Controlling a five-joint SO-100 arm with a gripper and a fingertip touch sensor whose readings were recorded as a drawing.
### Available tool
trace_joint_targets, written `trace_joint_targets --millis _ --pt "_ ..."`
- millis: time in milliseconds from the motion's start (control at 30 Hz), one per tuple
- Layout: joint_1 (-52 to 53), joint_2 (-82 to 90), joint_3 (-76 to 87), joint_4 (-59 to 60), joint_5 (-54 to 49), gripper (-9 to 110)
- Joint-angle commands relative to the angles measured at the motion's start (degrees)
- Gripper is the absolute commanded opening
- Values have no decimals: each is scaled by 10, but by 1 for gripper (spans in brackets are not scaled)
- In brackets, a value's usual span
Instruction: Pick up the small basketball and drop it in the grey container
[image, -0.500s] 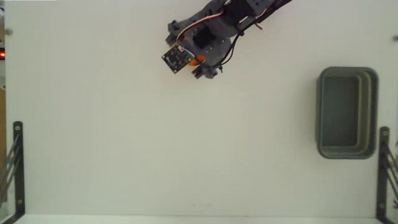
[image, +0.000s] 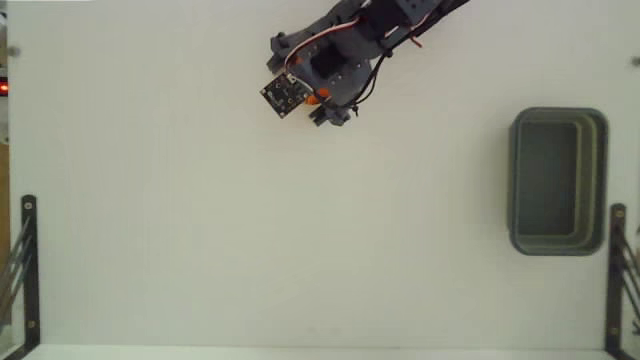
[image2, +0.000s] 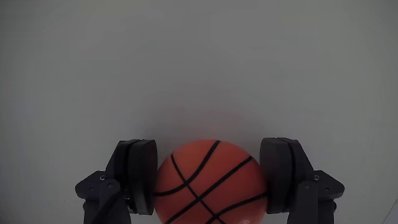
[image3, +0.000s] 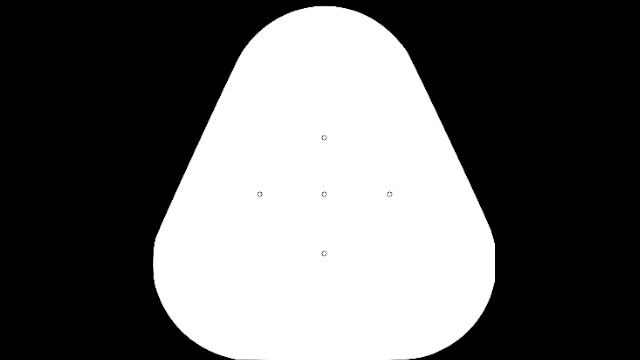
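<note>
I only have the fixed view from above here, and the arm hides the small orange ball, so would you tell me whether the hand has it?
Observer: Yes. In the wrist view the small orange basketball with black seams sits between the hand's two dark fingers, which press on both its sides.
Operator: Thank you. Is anything lying just ahead of it?
Observer: No, the wrist view shows only bare white table beyond the ball.
Operator: Is the bin visible there?
Observer: No, the rectangular grey-green plastic bin shows only in your view.
</note>
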Motion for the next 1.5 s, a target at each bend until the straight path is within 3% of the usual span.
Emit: trace_joint_targets --millis 0,1467 --pt "2 16 -1 -7 3 110" --pt "2 16 -1 -7 3 99"
